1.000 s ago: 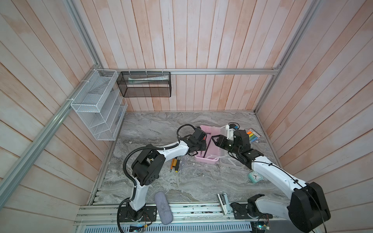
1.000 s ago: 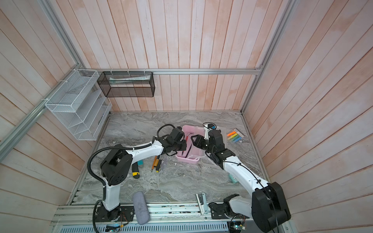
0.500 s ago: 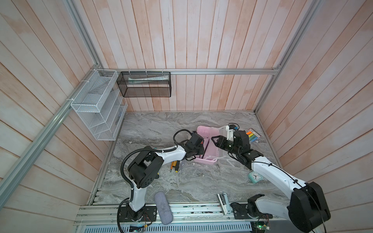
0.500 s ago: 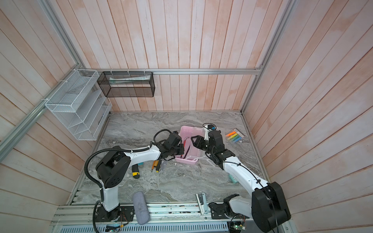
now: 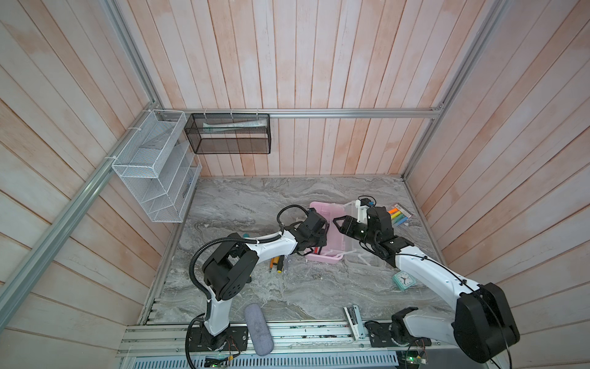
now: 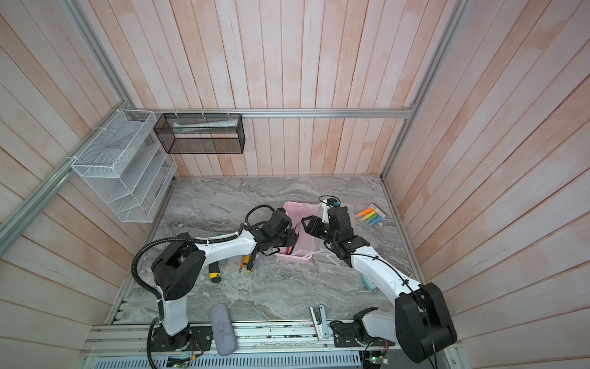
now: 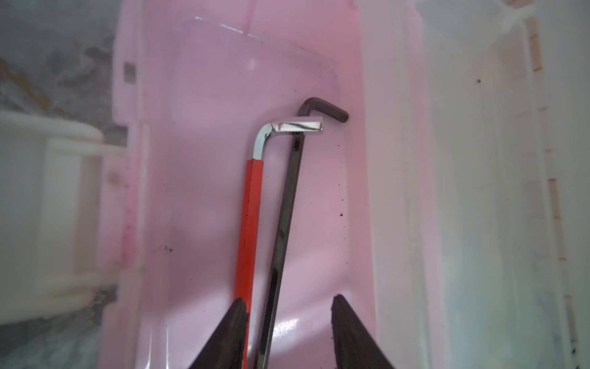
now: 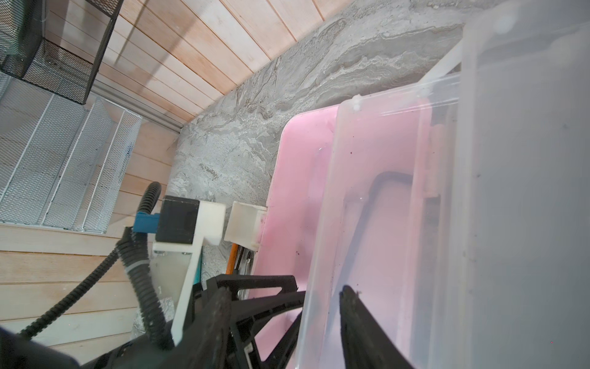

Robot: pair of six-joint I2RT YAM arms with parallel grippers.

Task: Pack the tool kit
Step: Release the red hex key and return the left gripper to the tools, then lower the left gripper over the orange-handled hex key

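- Two keys lying flat in the pink box (image 7: pixel 198 159): red hex key (image 7: pixel 250 223) and black hex key (image 7: pixel 284 223).
- Left gripper (image 7: pixel 289 303) jaws apart, holding nothing; black hex key between them, red hex key just beside one jaw.
- Right gripper (image 8: pixel 284 292) jaws apart, one each side of the frosted lid (image 8: pixel 367 191) edge, not pinching it.

Both arms share one build: white shells on the long links, bulky black housings at the joints. On the left arm (image 5: pixel 274 247) a ribbed black conduit (image 5: pixel 192 265) runs from the gripper end back toward the base. The right arm (image 5: pixel 427 274) carries a thin black cable (image 5: pixel 442 266) along its white link. Just behind the right gripper (image 8: pixel 284 292) sits a white bracket (image 5: pixel 360 214) with a small black block and a blue plug. The left gripper (image 7: pixel 289 300) has black, tapered fingers (image 7: pixel 234 332) with a matte, slightly rough surface.
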